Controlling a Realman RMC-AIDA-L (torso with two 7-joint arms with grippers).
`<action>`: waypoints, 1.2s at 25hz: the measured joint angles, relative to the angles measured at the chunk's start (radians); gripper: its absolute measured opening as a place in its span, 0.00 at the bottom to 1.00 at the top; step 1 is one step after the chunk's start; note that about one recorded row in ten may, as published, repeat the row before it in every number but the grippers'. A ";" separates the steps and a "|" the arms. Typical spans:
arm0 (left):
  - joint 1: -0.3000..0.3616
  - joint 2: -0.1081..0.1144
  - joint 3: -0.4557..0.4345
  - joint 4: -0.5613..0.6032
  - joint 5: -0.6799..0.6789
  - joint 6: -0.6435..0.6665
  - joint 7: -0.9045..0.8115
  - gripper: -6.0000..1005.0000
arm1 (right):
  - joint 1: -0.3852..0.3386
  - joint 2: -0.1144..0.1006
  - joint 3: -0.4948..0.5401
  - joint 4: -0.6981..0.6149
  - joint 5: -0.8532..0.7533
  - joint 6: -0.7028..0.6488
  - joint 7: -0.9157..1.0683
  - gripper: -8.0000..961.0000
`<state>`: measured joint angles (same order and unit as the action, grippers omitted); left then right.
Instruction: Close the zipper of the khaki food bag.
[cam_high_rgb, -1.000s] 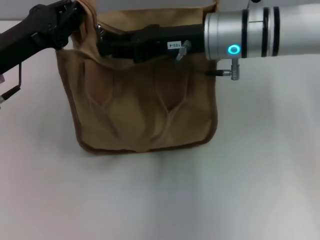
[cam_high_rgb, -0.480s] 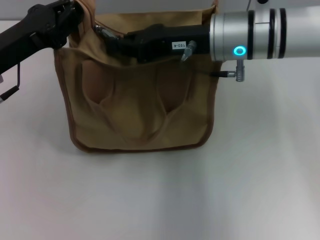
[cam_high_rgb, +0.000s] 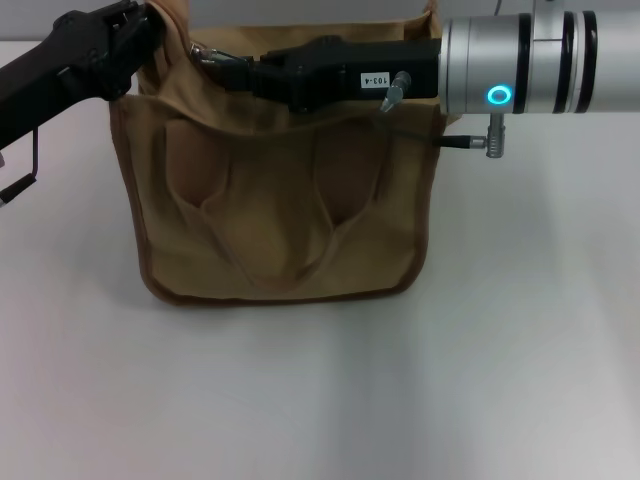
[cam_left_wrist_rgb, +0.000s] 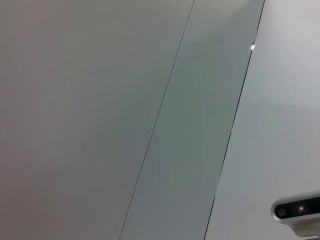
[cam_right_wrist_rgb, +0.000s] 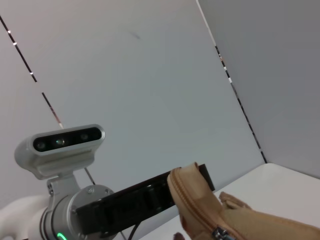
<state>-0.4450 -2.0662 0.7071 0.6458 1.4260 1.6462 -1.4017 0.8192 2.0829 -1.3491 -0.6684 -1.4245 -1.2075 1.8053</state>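
Observation:
The khaki food bag (cam_high_rgb: 280, 220) stands on the white table in the head view, front pocket and looped handles facing me. My left gripper (cam_high_rgb: 148, 28) is at the bag's top left corner, shut on the fabric there. The right wrist view shows that same gripper (cam_right_wrist_rgb: 192, 182) against the bag's rounded end (cam_right_wrist_rgb: 197, 205). My right gripper (cam_high_rgb: 248, 68) reaches in from the right along the bag's top edge. It is shut on the silver pull tab (cam_high_rgb: 222, 56) of the zipper (cam_right_wrist_rgb: 218, 232). The zipper line behind the right arm is hidden.
White table (cam_high_rgb: 320, 400) spreads in front of the bag and to both sides. The right arm's silver forearm (cam_high_rgb: 520, 75) hangs over the bag's right top corner. The left wrist view shows only grey wall panels and the right arm's wrist camera (cam_left_wrist_rgb: 297, 212).
My right gripper has moved a little up and to the right and just shut on the pull tab. The bag has hardly moved. The left gripper has stayed put.

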 joint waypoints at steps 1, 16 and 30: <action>0.001 0.000 0.000 0.000 0.000 -0.001 0.001 0.03 | 0.000 0.000 0.000 0.000 -0.001 -0.004 0.000 0.01; 0.011 0.002 0.000 -0.012 0.001 -0.006 0.010 0.03 | -0.021 -0.001 0.025 0.002 -0.004 -0.016 -0.003 0.01; 0.021 0.002 -0.045 -0.027 0.001 -0.024 0.014 0.03 | -0.028 -0.003 0.025 0.001 -0.005 -0.029 -0.008 0.02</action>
<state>-0.4245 -2.0646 0.6626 0.6187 1.4268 1.6223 -1.3881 0.7911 2.0801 -1.3238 -0.6677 -1.4300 -1.2364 1.7971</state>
